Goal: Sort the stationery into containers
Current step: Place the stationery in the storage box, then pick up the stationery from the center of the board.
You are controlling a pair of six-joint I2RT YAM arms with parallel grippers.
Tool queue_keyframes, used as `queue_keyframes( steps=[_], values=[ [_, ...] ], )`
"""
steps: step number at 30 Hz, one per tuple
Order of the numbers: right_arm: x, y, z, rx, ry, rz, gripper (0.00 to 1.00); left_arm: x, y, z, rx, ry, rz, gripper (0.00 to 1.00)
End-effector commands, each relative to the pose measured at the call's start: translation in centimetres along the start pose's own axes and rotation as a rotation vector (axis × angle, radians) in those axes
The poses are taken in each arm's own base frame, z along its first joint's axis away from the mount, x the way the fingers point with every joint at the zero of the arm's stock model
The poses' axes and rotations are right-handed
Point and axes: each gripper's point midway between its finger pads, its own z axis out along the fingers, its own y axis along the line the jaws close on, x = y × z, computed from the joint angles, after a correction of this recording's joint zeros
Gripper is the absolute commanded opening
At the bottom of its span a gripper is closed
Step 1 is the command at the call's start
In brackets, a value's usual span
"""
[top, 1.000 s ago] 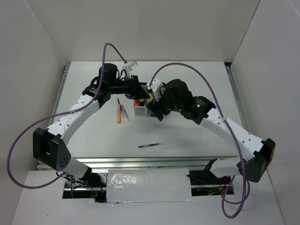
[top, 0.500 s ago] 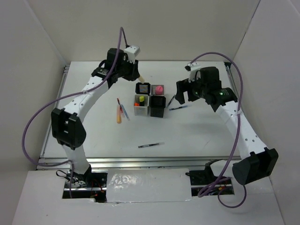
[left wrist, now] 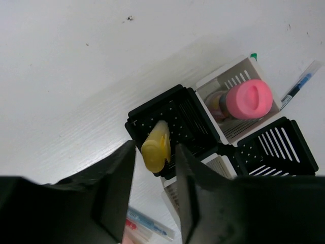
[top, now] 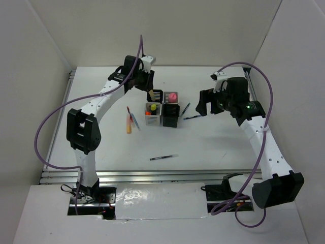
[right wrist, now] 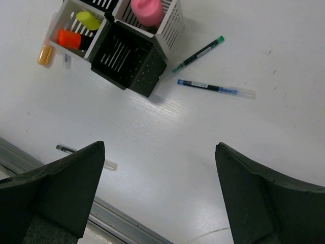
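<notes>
Left gripper (left wrist: 154, 149) shifted to 11 o'clock of cup cluster (top: 163, 108), letting go of pale yellow highlighter (left wrist: 157, 140) over black cup (left wrist: 195, 119). Right gripper (right wrist: 158, 148) at 3 o'clock, jaws spread wide.

Containers (top: 152, 121): clustered centrally. Just right: two pens (top: 194, 117). Left: marker (top: 128, 125), more pens (top: 133, 118). Nearer, well apart: single pen (top: 163, 157).

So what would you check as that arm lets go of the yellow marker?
1. Grip of the left pincer on the pale yellow highlighter: opening.
2. Highlighter above the black cup opening: ok, though near its rim.
3. Room in that cup: ok, its slatted bottom is bare.
4. Highlighter's height above the cup: cannot tell.
5. The right pincer open and away from the cup cluster: ok.
</notes>
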Motion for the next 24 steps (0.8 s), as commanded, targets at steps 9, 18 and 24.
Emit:
queue_keyframes(
  steps=[9,18,24],
  values=[
    [-0.7,0.7,-0.6,-0.028,-0.016,0.003,0.95,-2.2,-0.7,-4.8,0.055,-0.107,0.026,0.57],
    [-0.5,0.7,-0.7,-0.023,-0.028,-0.004,0.95,8.4,4.3,-14.2,-0.279,0.03,-0.117,0.48],
    [-0.3,1.0,-0.2,-0.034,-0.019,-0.005,0.95,16.7,2.0,-13.7,-0.271,0.153,-0.208,0.57]
  ],
)
